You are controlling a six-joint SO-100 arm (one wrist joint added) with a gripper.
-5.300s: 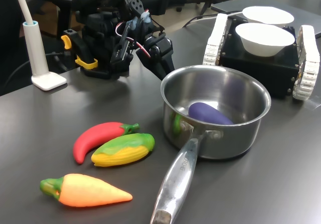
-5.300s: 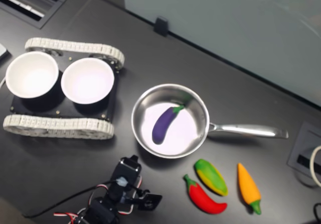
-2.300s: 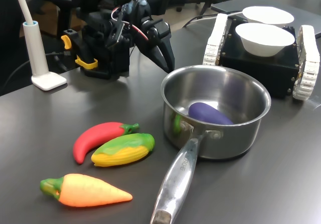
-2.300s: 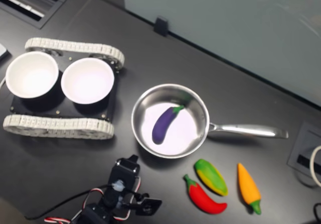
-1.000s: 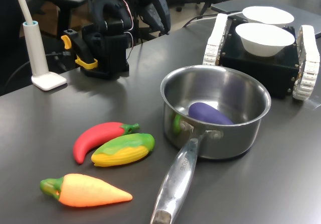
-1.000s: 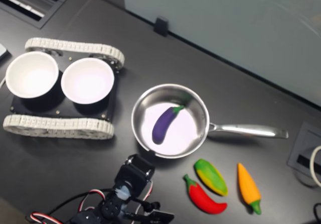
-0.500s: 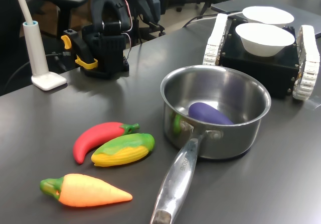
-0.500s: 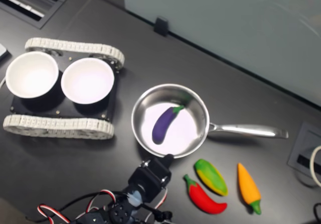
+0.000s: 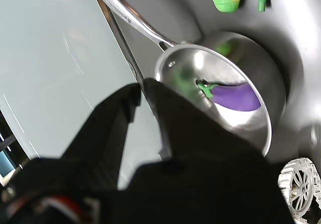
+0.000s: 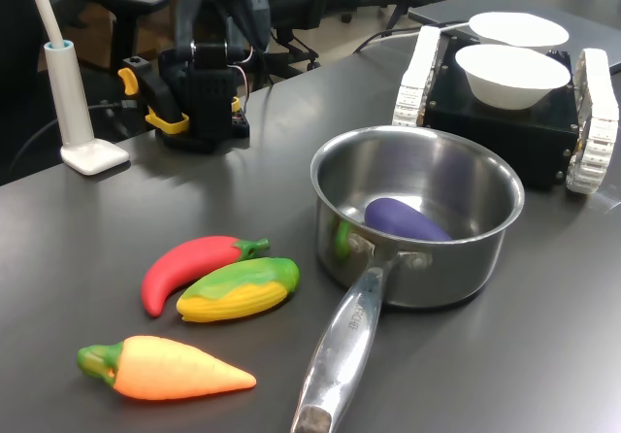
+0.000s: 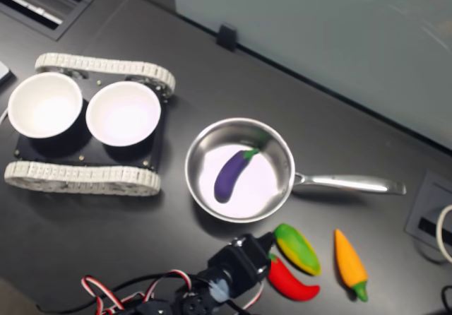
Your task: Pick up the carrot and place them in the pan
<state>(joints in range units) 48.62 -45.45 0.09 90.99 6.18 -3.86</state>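
The carrot (image 10: pixel 165 368) (image 11: pixel 349 262), orange with a green stem end, lies on the dark table, apart from the other toys. It is out of the wrist view. The steel pan (image 10: pixel 437 268) (image 11: pixel 195 152) (image 9: pixel 273 86) stands in the middle, with a purple eggplant (image 10: pixel 408 219) (image 11: pixel 229 174) (image 9: pixel 233 96) inside. In the second exterior view, my gripper (image 11: pixel 267 243) hangs by the green end of the corn (image 11: pixel 296 248), left of the carrot. The wrist view shows the gripper (image 9: pixel 142 86) with its dark fingertips nearly touching and nothing between them. Only the arm's base (image 10: pixel 204 83) appears in the first exterior view.
A red chili (image 10: pixel 184 268) (image 11: pixel 289 281) and the corn (image 10: pixel 238 289) lie side by side between pan and carrot. A tracked black vehicle (image 10: pixel 505 122) (image 11: pixel 85 177) carries two white bowls (image 10: pixel 509 74). A white lamp base (image 10: pixel 87 151) stands beside the arm's base.
The arm has risen out of the top of the first exterior view. In the second exterior view its head swung right, from beside the pan to the corn and chili.
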